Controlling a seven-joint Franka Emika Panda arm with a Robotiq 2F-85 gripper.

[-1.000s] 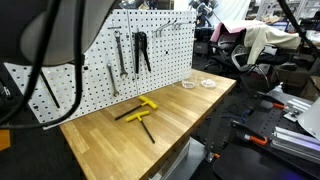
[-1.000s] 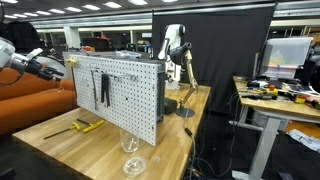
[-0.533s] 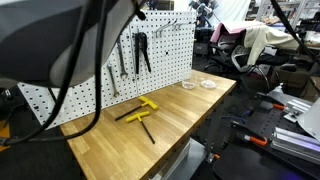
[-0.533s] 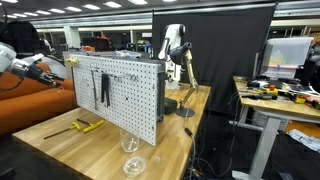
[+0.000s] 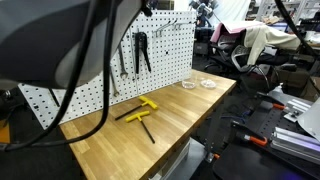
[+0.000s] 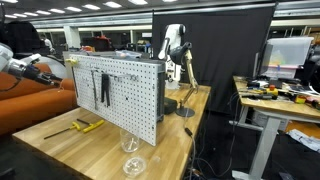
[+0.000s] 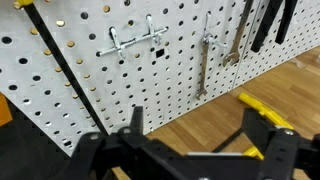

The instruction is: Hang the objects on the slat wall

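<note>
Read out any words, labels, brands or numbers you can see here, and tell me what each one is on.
No text can be read in any view.
Pegboard: no label shows.
Yellow-handled tools: any marking is too small to tell.
Background screen: too blurred to read.

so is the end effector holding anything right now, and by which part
Nothing is held. The end effector stands open and empty, facing the pegboard; the yellow-handled tools lie untouched on the table.

lab workshop: tool pegboard, wooden workbench
</note>
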